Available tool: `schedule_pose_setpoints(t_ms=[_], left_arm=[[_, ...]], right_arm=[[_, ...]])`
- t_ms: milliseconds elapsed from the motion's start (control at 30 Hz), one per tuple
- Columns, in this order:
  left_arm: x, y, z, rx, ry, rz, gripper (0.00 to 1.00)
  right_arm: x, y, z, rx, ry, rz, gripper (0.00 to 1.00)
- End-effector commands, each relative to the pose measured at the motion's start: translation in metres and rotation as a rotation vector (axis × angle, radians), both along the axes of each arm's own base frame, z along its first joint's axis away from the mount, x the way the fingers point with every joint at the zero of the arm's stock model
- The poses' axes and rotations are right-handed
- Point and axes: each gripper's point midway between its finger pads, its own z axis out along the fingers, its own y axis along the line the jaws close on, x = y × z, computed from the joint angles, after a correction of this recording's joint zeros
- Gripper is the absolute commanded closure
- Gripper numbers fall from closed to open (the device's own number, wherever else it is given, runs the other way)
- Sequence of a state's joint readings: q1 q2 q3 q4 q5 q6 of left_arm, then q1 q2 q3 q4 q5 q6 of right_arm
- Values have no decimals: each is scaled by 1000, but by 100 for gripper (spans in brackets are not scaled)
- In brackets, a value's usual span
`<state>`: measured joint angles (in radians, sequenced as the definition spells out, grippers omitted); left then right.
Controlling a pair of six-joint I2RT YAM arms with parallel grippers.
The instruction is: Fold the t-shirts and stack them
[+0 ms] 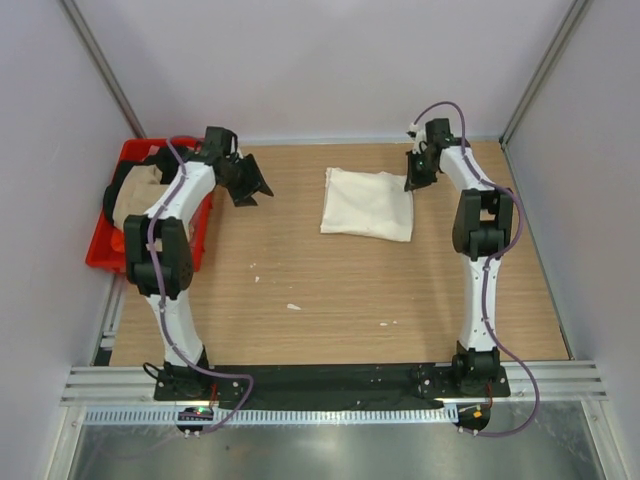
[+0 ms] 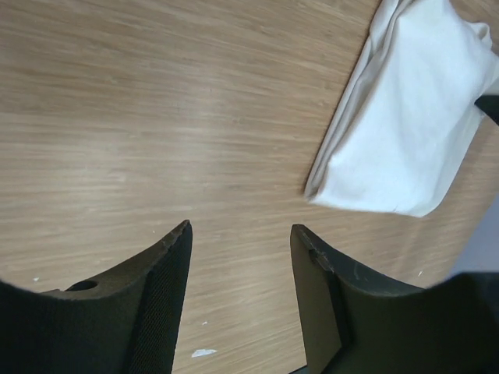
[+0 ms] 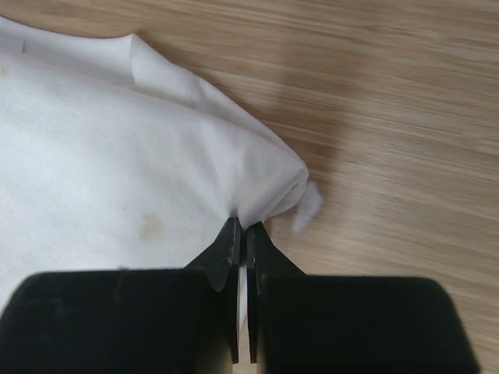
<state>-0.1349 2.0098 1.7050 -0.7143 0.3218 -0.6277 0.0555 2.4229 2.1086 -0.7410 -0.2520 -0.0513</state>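
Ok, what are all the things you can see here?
table: one, light brown wood, under everything.
cream t-shirt: one, off-white, folded on the table, right of the middle.
red crate: one, red, at the table's left edge.
tan cloth: one, tan, inside the red crate, partly hidden.
white scraps: a few, white, scattered on the bare wood.
left gripper: one, black, open, over bare table.
right gripper: one, black, shut on the cream t-shirt's corner.
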Motion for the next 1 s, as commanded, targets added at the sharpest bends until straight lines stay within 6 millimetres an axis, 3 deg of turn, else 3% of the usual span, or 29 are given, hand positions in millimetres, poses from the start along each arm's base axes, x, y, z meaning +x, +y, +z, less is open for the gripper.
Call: schedule_pose_setpoints(t_ms=[0,233,467,633,700,833,967], left_arm=[[-25,0,24,6,-45,-43,45],[-62,-31,30,11,-58,-155,44],[-86,-66,28,9,-55,-274,44],[-89,-68,34,16,-73,-287,43],[-90,-69,40,9,-86,-289,43],[-91,-73,48,-14,-100,-301,43],[-92,-73,53,-17,-115,-302,43]], right_arm=[[14,-66,20,-144,-54,-61,99],[29,-148,30,-359,-98,-163,99],[58,-202,46,-541,-214,-204,99],[87,-240,65,-640,-328,-274,99],[98,-252,74,-652,-393,-303,99],[114,-259,68,-683,-441,-287,99],[122,-269,79,-742,-485,-288,99]])
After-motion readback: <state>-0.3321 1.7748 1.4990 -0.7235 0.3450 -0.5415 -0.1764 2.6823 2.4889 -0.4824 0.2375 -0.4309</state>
